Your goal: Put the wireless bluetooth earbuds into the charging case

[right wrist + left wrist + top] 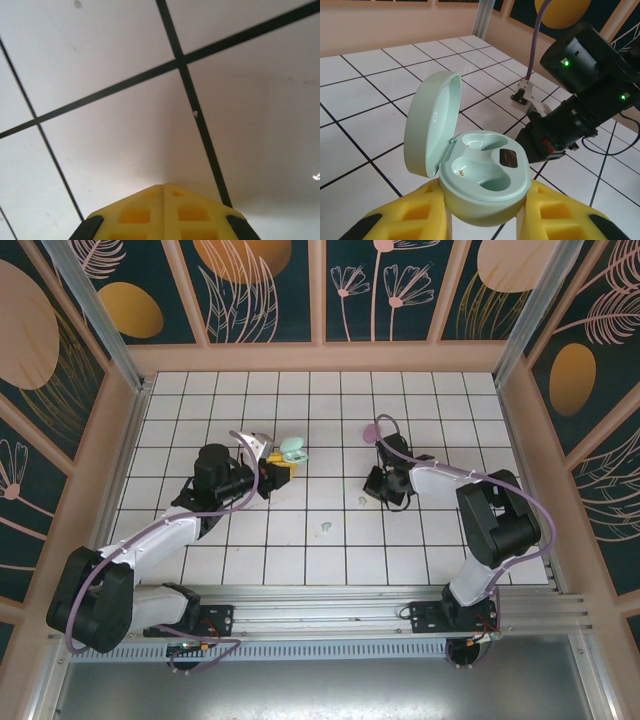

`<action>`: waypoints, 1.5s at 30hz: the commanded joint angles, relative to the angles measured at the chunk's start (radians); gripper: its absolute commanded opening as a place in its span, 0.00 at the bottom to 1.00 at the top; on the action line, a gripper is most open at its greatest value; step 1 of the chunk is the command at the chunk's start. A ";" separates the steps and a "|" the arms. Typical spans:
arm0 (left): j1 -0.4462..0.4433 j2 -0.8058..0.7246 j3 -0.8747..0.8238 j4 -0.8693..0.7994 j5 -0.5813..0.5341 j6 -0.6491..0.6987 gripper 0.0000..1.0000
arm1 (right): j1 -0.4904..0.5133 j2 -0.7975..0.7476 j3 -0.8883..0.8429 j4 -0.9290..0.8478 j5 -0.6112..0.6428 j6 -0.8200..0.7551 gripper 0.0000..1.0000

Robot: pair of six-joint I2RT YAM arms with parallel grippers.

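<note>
The mint green charging case (485, 167) stands with its lid tipped up to the left, and both wells inside are empty. My left gripper (487, 202) is shut on the case's lower body, one yellow finger (412, 215) on each side. From above, the case (292, 450) is held over the tiles left of centre. Two tiny mint green earbuds (362, 500) (325, 529) lie on the tiles. My right gripper (380, 488) points down just beside the nearer one. Its yellow fingertips (150, 200) are pressed together, shut, close over a white tile, with nothing visible between them.
The right arm's pale purple cable loops above the tiles beyond the right gripper. The right arm's black wrist (570, 125) sits to the right of the held case. Wooden walls (320, 358) ring the white tiled floor (450, 420).
</note>
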 commanded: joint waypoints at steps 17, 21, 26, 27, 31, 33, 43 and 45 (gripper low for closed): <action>-0.010 -0.003 0.013 0.049 0.102 -0.010 0.05 | 0.003 -0.078 -0.015 -0.098 -0.136 -0.251 0.32; -0.017 -0.009 0.008 0.047 0.103 -0.010 0.05 | 0.009 -0.056 -0.024 -0.083 -0.147 -0.252 0.31; -0.024 -0.006 0.005 0.046 0.107 -0.011 0.05 | 0.009 -0.031 -0.011 -0.078 -0.149 -0.267 0.30; -0.024 -0.005 0.005 0.048 0.106 -0.011 0.05 | 0.011 -0.023 -0.009 -0.078 -0.148 -0.269 0.29; -0.028 -0.002 0.005 0.050 0.108 -0.011 0.05 | 0.020 0.001 -0.007 -0.073 -0.148 -0.277 0.29; -0.031 0.001 0.005 0.051 0.108 -0.012 0.05 | 0.023 0.016 -0.005 -0.071 -0.144 -0.280 0.28; -0.036 0.015 0.003 0.057 0.106 -0.015 0.05 | 0.040 0.076 0.019 -0.063 -0.146 -0.288 0.24; -0.036 0.017 0.005 0.056 0.107 -0.015 0.05 | 0.043 0.080 0.025 -0.063 -0.145 -0.290 0.23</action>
